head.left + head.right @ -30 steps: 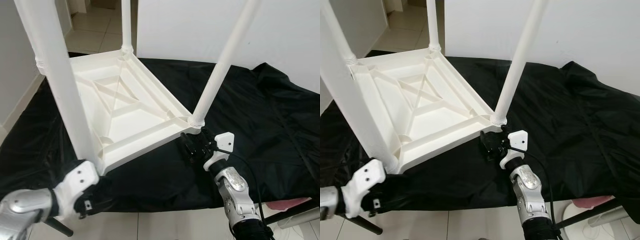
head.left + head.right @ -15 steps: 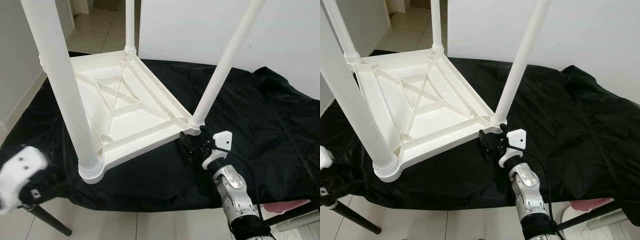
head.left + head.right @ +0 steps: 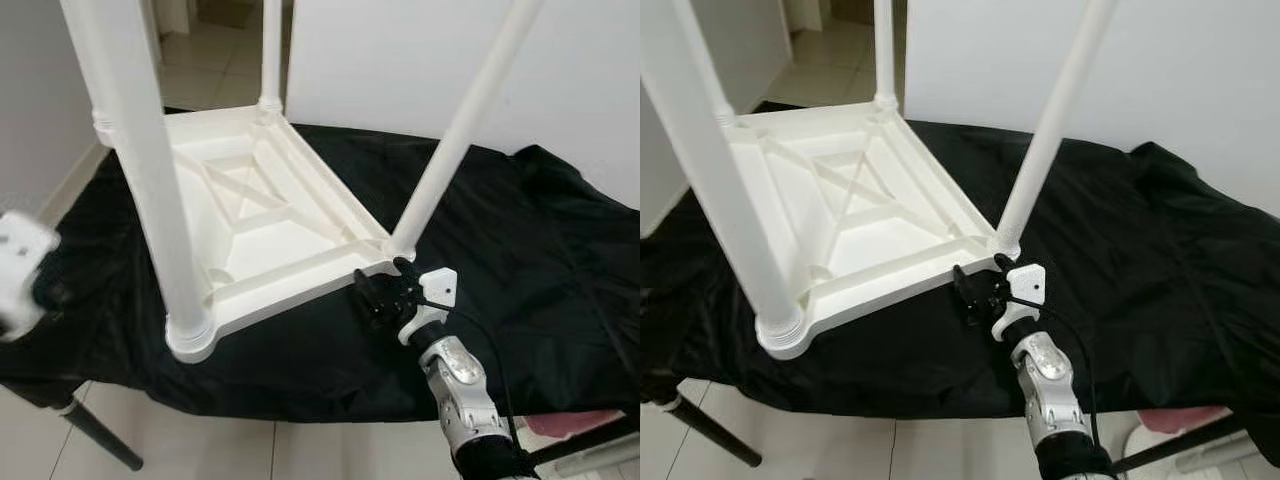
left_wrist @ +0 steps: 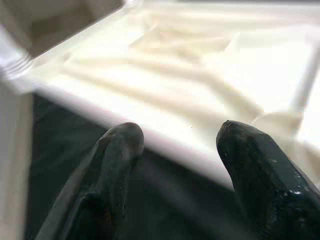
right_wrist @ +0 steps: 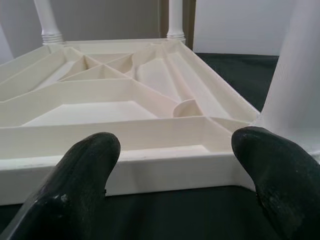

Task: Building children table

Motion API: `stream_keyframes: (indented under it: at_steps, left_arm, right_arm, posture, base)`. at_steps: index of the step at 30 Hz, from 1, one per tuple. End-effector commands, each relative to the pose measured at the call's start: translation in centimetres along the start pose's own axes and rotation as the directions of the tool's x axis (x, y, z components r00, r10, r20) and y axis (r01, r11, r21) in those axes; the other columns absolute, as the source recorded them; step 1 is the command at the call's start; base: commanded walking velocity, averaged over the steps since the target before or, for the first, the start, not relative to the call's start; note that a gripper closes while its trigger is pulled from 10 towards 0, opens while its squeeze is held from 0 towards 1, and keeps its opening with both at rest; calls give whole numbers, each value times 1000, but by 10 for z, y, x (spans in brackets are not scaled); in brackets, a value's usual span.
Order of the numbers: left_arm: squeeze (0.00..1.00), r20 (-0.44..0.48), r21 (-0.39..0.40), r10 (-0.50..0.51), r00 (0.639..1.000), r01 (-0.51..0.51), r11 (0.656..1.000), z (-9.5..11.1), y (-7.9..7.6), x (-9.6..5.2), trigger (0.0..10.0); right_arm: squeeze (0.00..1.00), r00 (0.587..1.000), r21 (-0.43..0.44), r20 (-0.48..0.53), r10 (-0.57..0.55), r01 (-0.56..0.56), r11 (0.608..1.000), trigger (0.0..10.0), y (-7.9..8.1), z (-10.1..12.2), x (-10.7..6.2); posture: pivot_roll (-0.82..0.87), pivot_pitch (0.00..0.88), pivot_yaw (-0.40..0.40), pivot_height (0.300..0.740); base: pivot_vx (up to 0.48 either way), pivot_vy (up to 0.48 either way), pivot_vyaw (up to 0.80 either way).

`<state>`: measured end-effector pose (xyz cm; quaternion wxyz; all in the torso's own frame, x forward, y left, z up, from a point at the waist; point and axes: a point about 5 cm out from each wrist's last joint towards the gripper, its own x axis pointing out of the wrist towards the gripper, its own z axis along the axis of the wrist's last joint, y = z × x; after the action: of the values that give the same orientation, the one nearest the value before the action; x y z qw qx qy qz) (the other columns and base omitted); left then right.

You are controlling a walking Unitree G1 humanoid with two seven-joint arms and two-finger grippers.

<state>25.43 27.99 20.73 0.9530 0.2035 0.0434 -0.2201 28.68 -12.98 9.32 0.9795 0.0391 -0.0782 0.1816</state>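
At the far left edge of the left eye view, the left gripper (image 3: 20, 270) is a white blur beside the black cloth (image 3: 560, 260). From its wrist camera its two black fingers (image 4: 115, 150) are spread apart with nothing between them, and they point at the rim of the white table.

Next to it, in the middle left of the frame, the white table (image 3: 270, 225) lies upside down on the black cloth, which covers a stand. Its ribbed underside faces up. Its legs stick straight up. One thick leg (image 3: 150, 170) rises at the near left corner. Another leg (image 3: 470, 120) leans up from the near right corner toward the top right of the frame.

Lower right of the middle, the right gripper (image 3: 385, 298) sits just beside that near right corner, close to the table's edge. Its fingers (image 5: 85, 165) are wide apart and hold nothing, with the table rim in front of them.
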Motion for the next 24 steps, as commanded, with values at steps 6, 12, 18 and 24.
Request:
stream_keyframes:
  at_steps: [6,12,18,24]
  left_arm:
    - [0,42,-99,96,994,-91,991,-8,-4,15,10000]
    - [0,87,-170,49,995,-33,985,-14,-19,31,10000]
    - [0,116,-209,-115,987,137,968,-20,-60,50,10000]
    - [0,163,-256,-223,961,259,931,-23,-93,59,10000]
  right_arm:
    - [0,994,-19,-12,-104,104,994,10000,-8,-4,-9]
    - [0,984,22,-34,-177,177,984,10000,-12,-8,-10]
    - [0,949,-74,-117,-292,285,956,10000,-24,-15,-5]
    - [0,928,-90,-142,-344,334,938,10000,-34,-14,1]
  posture:
    - [63,6,-85,740]
    - [56,8,-81,740]
    - [45,13,-79,740]
    - [37,23,-86,740]
  base:
    - [0,0,0]
    - [0,0,0]
    - [0,0,0]
    - [0,0,0]
